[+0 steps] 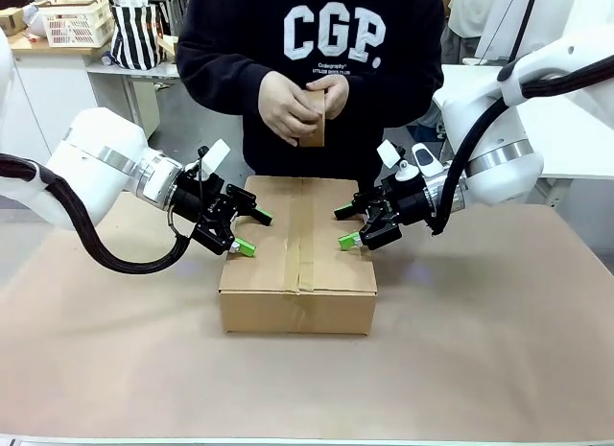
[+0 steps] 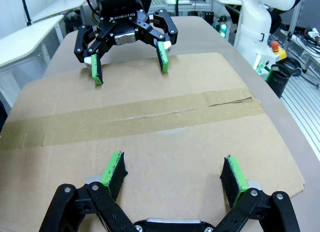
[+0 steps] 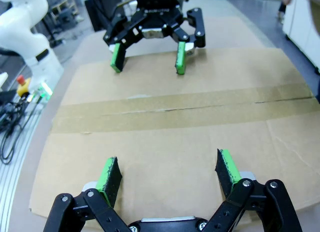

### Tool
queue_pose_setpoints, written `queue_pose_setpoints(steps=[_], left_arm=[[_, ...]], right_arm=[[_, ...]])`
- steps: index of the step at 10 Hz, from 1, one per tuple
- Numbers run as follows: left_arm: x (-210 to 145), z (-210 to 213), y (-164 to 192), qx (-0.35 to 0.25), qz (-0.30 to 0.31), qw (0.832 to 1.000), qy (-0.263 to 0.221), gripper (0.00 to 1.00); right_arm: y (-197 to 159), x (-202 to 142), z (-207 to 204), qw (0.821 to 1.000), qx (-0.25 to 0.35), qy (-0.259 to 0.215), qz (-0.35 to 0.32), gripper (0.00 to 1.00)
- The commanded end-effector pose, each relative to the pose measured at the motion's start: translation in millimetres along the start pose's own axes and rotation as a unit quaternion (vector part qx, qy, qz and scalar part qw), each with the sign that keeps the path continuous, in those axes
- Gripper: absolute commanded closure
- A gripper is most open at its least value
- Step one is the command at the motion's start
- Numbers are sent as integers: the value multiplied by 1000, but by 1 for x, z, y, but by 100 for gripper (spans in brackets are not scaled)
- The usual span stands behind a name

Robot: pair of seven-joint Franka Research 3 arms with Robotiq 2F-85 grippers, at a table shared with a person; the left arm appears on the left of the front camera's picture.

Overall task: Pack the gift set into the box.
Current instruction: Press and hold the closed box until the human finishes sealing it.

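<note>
Bright, even overhead light, soft shadows, sharp focus, perhaps slight wide-angle bending at wrist-view edges.

A broad tabletop covered in plain brown paper (image 1: 115, 350) fills the foreground. Behind it at the far left, a white cabinet counter (image 1: 48, 82) carries a cream slatted plastic basket (image 1: 77, 22), with a black-and-white striped fabric bag (image 1: 136, 34) beside it. A white table (image 1: 576, 129) stands at the far right, and a grey floor (image 1: 197, 129) shows between the furniture.
</note>
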State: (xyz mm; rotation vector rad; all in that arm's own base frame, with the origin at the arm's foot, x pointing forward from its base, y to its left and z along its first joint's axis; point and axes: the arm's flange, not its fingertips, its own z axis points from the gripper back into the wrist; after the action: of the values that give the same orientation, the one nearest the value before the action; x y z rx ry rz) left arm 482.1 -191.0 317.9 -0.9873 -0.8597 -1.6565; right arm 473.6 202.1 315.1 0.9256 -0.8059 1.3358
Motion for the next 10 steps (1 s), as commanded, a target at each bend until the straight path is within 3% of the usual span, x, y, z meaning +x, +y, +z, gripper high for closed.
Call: queue_pose_setpoints(steps=[1,10], left_arm=[[-2,-1,-1,0,2,1000,1,0],[-2,-1,-1,0,2,1000,1,0]], right_arm=[[0,-1,-1,1000,-1,1,0,0],[0,-1,-1,1000,-1,1,0,0]])
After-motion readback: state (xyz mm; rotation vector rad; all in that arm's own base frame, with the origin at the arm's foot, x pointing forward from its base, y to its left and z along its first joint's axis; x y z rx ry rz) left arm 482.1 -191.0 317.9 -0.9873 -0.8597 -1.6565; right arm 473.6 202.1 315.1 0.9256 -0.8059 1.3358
